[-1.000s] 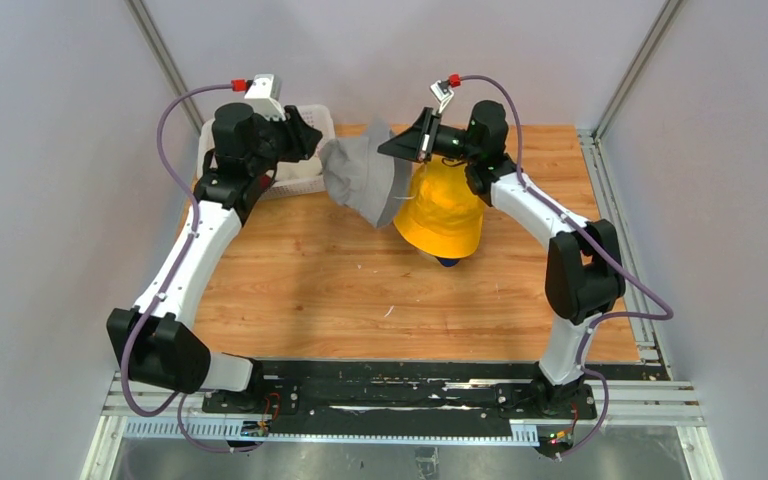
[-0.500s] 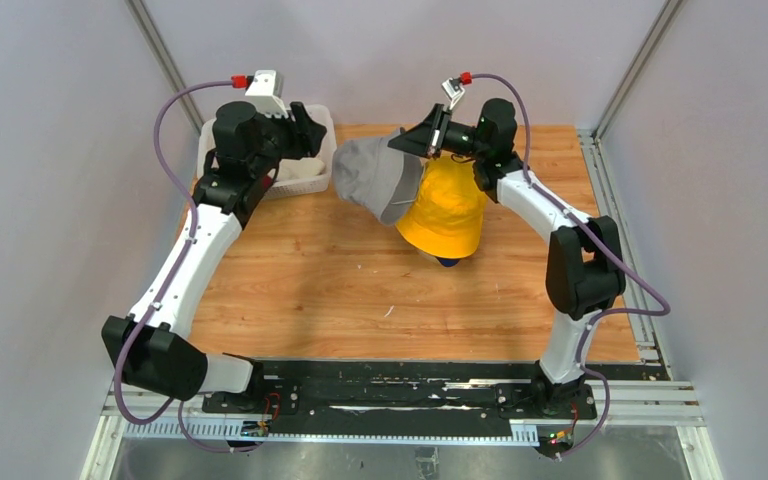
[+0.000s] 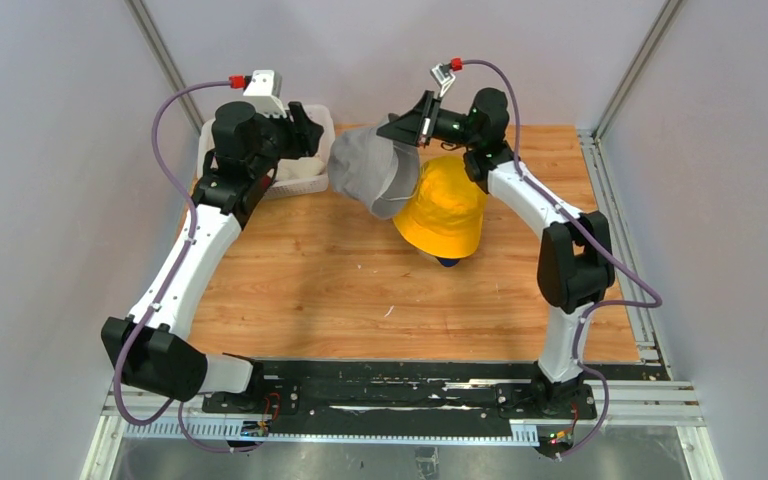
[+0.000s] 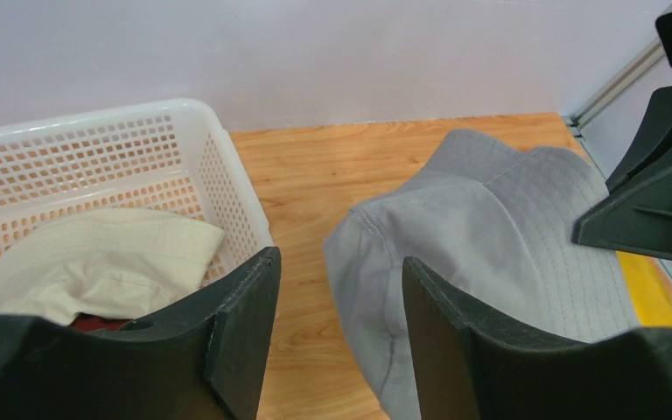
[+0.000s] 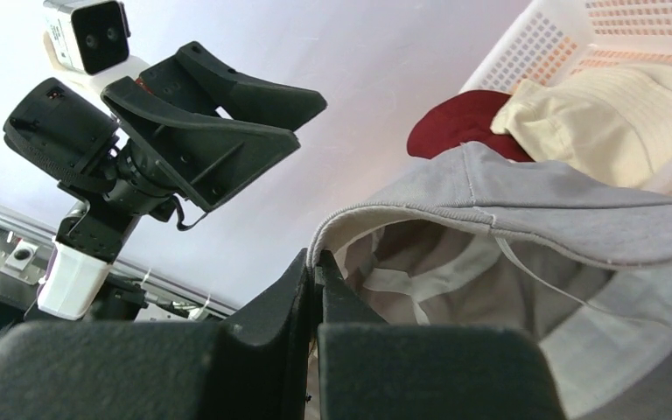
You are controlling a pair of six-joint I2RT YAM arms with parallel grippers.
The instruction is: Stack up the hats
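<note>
On the left, our left gripper (image 3: pixel 305 130) hovers over the white perforated plastic basket (image 3: pixel 322 172), which sits at the 11 o'clock corner of the wooden table (image 3: pixel 340 290). Its fingers (image 4: pixel 245 306) are partly open with nothing between them. Inside the basket we see a soft beige fabric bucket hat (image 4: pixel 96 262) lying on a dark red fabric hat (image 5: pixel 459 131).

Just at 3 o'clock of the basket, the grey fabric bucket hat (image 3: pixel 370 175) hangs in the air, tilted, its hollow side facing our right wrist camera. Our right gripper (image 3: pixel 400 130) holds it from 1 o'clock: the two fingers are pressed together and pinch the edge of the floppy brim (image 5: pixel 319 262).

At 4 o'clock of the grey hat, the yellow fabric bucket hat (image 3: pixel 445 205) sits crown up, near 12 o'clock on the table. The grey brim overlaps its left side in the top view; we cannot tell whether they touch. A sliver of navy blue fabric (image 3: pixel 447 262) peeks out from under the yellow brim at 6 o'clock.
</note>
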